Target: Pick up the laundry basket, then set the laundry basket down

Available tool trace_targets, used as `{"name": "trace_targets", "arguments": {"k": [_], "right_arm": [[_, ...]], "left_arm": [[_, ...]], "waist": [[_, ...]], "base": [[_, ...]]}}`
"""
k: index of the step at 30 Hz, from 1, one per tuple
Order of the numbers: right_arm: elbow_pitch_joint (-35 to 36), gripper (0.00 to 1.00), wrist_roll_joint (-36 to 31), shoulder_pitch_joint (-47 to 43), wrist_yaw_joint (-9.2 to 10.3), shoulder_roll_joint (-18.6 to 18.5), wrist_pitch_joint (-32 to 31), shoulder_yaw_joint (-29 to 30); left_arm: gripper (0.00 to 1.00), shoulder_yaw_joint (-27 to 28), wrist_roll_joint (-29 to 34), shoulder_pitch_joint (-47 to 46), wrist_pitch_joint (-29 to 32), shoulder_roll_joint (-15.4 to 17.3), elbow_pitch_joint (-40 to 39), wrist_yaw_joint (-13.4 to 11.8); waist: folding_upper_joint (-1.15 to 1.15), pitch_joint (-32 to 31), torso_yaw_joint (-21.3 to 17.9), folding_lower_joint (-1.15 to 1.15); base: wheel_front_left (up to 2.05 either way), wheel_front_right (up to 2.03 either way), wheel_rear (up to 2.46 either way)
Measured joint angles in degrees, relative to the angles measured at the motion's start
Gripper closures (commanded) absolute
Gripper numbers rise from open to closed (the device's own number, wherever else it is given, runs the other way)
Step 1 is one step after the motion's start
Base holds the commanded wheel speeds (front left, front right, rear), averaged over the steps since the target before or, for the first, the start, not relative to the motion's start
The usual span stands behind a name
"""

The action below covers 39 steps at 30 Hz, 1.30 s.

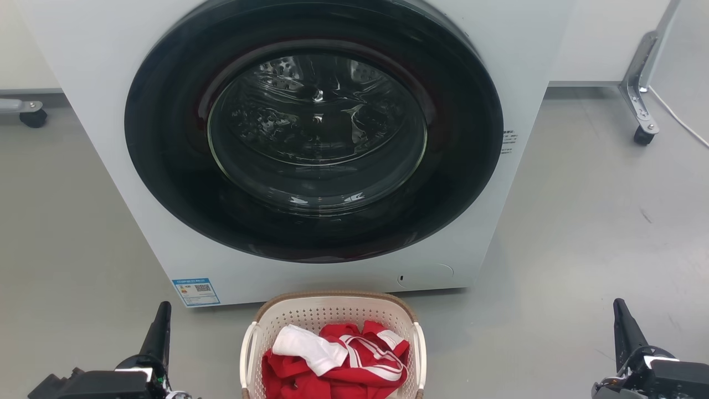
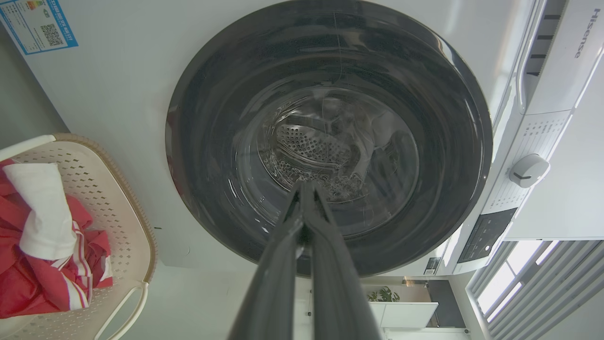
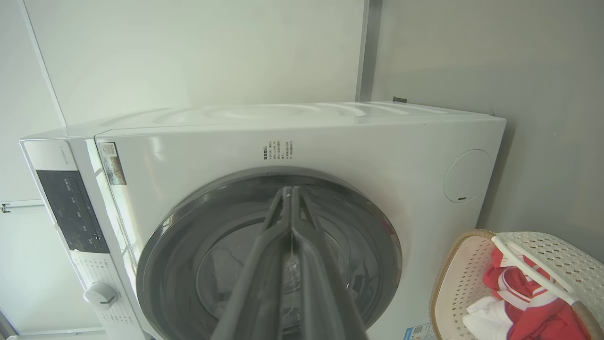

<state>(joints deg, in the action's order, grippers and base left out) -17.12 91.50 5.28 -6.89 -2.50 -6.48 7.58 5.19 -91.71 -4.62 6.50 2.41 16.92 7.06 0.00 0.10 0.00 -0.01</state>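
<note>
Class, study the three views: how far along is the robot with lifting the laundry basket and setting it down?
Done: nothing shows as done; the laundry basket sits on the floor before the washer, holding red and white clothes. In hand: the left gripper and right gripper flank it, both shut, apart from it. Left: grip its handles, lift, set down.

At six o'clock before me, the laundry basket [image 1: 327,313] is cream-white, dotted all over with small perforations. Its rim [image 1: 332,294] is a brown woven pattern and its loop handles [image 1: 244,354] are white. Inside, a red garment [image 1: 288,377] carries white stripes, with a plain white cloth [image 1: 307,346] at its ten o'clock. At twelve o'clock, the washer [image 1: 99,83] is white, its door [image 1: 166,166] is glossy black, and its label [image 1: 195,291] is blue and white. The floor [image 1: 581,221] is grey. My left hand [image 1: 163,307] and right hand [image 1: 618,303] have dark fingers.
</note>
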Motion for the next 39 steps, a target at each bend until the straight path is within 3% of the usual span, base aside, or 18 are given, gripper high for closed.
{"name": "trace_targets", "arguments": {"k": [39], "right_arm": [[0.00, 1.00, 0.01, 0.00, 0.00, 0.00, 0.00, 0.00]], "left_arm": [[1.00, 0.00, -0.01, 0.00, 0.00, 0.00, 0.02, 0.01]], "waist": [[0.00, 0.00, 0.00, 0.00]], "base": [[0.00, 0.00, 0.00]]}}
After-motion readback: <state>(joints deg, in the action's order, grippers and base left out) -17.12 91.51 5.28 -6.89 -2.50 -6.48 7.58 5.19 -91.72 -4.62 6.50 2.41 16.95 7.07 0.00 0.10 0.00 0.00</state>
